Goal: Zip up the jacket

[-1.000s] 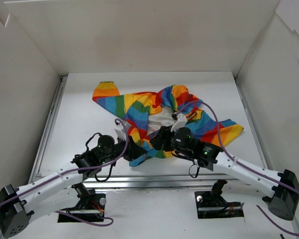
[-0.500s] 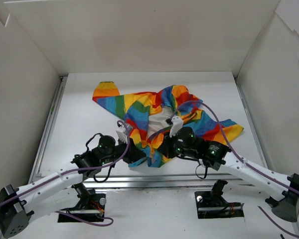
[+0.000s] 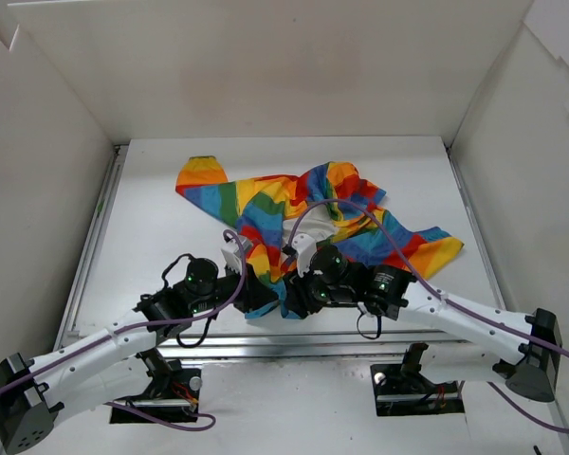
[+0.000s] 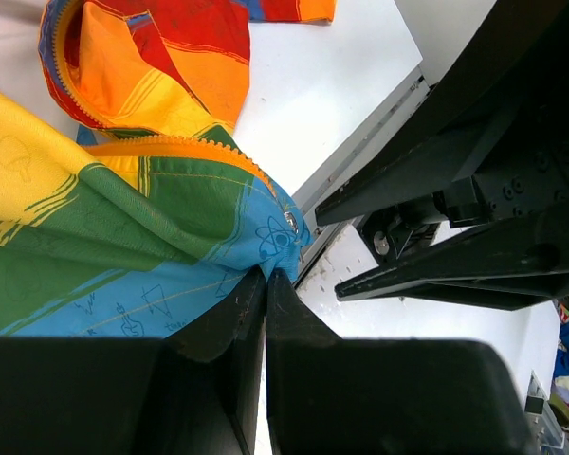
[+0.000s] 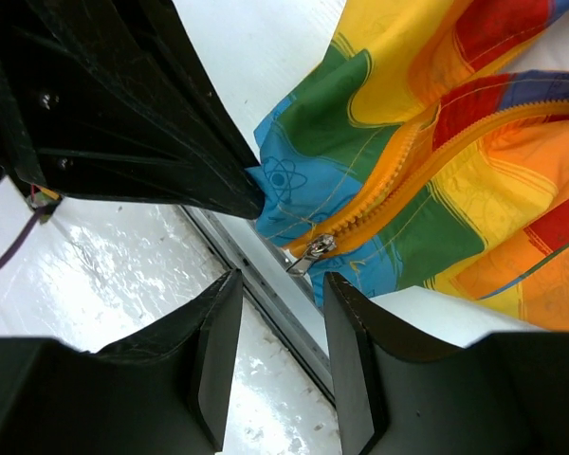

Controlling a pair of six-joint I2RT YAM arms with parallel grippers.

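Observation:
The rainbow-striped jacket (image 3: 303, 204) lies crumpled on the white table, its blue bottom hem at the near edge. My left gripper (image 3: 263, 296) is shut on the blue hem corner (image 4: 275, 248) beside the orange zipper's bottom end. My right gripper (image 3: 294, 296) is open and empty. In the right wrist view its fingertips (image 5: 229, 284) stand just short of the silver zipper slider (image 5: 315, 248), which hangs at the bottom of the orange zipper (image 5: 398, 180). The jacket's front is open above that, showing white lining (image 3: 308, 227).
White walls enclose the table on three sides. A metal rail (image 3: 294, 332) runs along the table's near edge just under both grippers. The jacket's sleeves spread to the far left (image 3: 201, 175) and to the right (image 3: 436, 248).
My right gripper has moved nearer, from over the jacket's middle down to the bottom hem beside my left gripper. The left gripper has stayed holding the hem.

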